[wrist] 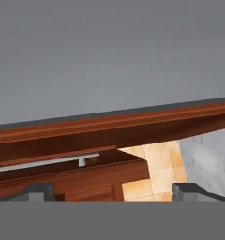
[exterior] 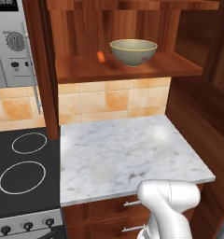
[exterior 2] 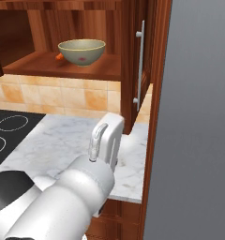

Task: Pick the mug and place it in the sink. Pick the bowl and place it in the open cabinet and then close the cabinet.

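The olive-tan bowl (exterior: pixel 133 51) (exterior 2: pixel 81 51) sits upright on the inner shelf of the open cabinet (exterior: pixel 132 70) (exterior 2: pixel 63 68). Two cabinet doors stand swung out, one with its silver bar handle (exterior 2: pixel 140 65) (wrist: pixel 44 162) facing the arm. In the hand view my gripper (wrist: pixel 113 192) is open, its fingertips (wrist: pixel 39 191) wide apart with nothing between them, and it looks at that door's edge from close by. The bowl is well apart from the gripper. The mug and the sink are out of view.
A small orange thing (exterior: pixel 101 57) (exterior 2: pixel 59 56) lies beside the bowl on the shelf. Below is a white marble counter (exterior: pixel 123 154) (exterior 2: pixel 63 140), with a black cooktop (exterior: pixel 23 172) to its left and wooden drawers (exterior: pixel 109 210) under it. A tall grey panel (exterior 2: pixel 198 117) stands on the right.
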You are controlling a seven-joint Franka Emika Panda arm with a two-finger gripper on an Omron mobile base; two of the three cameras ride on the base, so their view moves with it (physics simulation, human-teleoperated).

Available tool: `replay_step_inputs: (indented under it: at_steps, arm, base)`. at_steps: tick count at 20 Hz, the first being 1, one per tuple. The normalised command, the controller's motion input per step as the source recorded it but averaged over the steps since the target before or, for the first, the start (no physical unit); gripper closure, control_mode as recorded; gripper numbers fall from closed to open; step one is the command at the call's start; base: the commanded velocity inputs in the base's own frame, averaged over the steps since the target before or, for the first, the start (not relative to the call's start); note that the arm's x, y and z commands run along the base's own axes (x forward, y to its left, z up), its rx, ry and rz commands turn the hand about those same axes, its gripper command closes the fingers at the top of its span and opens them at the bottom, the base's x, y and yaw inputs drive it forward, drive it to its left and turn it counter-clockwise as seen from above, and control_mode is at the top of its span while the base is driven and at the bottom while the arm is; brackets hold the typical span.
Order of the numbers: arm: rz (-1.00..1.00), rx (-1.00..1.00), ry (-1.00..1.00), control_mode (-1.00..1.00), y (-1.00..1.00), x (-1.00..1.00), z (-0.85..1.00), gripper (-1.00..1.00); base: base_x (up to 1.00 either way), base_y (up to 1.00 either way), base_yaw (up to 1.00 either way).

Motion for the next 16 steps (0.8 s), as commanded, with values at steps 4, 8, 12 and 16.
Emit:
replay_step_inputs:
  at_steps: [4,8,12,16]
  arm:
    - [0.00,0.00,0.00,-1.00,-0.20,0.00,0.00,-1.00]
    - [0.00,0.00,0.00,-1.00,-0.17,0.00,0.00,-1.00]
    - [0.00,0.00,0.00,-1.00,-0.08,0.06,0.00,-1.00]
    - [0.00,0.00,0.00,-1.00,-0.04,0.15,0.00,-1.00]
  base:
    - [0.00,0.00,0.00]
    - [0.00,0.00,0.00]
    - [0.00,0.00,0.00]
    - [0.00,0.00,0.00]
